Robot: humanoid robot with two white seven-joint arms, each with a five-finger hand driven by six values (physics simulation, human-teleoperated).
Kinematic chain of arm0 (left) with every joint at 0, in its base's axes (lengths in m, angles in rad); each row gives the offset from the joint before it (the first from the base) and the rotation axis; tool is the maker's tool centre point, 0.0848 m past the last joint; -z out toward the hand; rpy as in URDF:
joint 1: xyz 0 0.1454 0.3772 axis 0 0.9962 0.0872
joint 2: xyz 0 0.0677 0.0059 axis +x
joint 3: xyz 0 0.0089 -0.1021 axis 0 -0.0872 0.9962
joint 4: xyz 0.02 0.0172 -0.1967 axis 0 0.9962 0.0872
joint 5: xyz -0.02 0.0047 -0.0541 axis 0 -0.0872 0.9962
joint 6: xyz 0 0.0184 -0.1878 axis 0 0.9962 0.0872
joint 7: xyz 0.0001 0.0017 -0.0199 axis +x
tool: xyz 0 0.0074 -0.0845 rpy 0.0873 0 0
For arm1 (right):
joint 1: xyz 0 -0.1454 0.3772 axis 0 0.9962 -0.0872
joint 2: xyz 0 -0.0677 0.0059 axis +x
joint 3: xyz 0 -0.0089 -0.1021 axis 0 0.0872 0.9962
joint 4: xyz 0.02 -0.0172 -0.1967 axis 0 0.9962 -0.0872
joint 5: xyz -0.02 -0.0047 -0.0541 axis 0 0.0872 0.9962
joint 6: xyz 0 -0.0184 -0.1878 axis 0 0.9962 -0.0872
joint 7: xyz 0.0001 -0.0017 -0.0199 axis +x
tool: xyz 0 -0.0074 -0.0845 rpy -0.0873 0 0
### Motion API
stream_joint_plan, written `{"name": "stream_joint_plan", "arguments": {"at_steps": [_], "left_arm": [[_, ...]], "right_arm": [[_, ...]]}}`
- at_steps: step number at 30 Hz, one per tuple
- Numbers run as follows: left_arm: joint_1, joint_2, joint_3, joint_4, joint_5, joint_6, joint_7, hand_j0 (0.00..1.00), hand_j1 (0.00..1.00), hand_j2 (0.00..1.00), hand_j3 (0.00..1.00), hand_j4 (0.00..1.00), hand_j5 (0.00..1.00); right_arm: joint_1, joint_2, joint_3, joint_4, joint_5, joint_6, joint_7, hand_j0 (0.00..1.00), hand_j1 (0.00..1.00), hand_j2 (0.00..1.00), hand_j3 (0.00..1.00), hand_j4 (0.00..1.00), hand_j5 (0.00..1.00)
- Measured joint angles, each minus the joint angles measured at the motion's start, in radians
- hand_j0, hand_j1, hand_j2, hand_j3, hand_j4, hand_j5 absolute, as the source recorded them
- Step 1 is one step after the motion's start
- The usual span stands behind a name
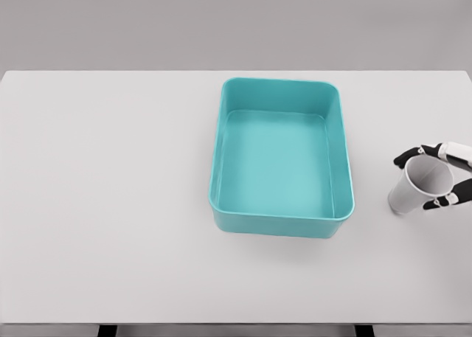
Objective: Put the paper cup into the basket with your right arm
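Paper cup (pixel 419 185) is sitting at far right of the white bench (pixel 110 204), well to the right of the basket (pixel 346 167) & clearly outside it. Cup is white, tilting, w/ its open mouth facing up and to the right, base lower left; can't tell if the base is touching the bench.

Right hand (pixel 436 179) is coming in from the right edge, fingers wrapping around the cup near its rim: dark fingertips (pixel 404 158) showing above the rim, another below it at approx the cup's lower right. So the hand is clamping on the cup.

Basket is teal, rectangular w/ rounded corners, lying near bench centre, slightly right of middle, long side running front to back. Its inside is showing only its own teal floor.

Left arm isn't showing anywhere in the head view.
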Motion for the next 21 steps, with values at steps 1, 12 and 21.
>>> {"name": "stream_joint_plan", "arguments": {"at_steps": [1,12,21], "left_arm": [[0.0,0.0,0.0,0.0,0.0,0.0,0.0,1.0,1.0,1.0,1.0,1.0,1.0],[0.0,0.0,0.0,0.0,0.0,0.0,0.0,1.0,1.0,1.0,1.0,1.0,1.0],[0.0,0.0,0.0,0.0,0.0,0.0,0.0,1.0,1.0,1.0,1.0,1.0,1.0]], "right_arm": [[0.0,0.004,-0.008,-0.004,0.0,-0.003,0.0,0.72,0.72,0.72,0.72,0.72,0.72],[0.0,0.071,-0.126,-0.017,0.005,-0.035,0.003,0.73,0.73,0.73,0.73,0.73,0.73],[-0.025,0.115,-0.203,-0.036,0.008,-0.037,0.002,0.72,0.72,0.72,0.72,0.72,0.72]]}}
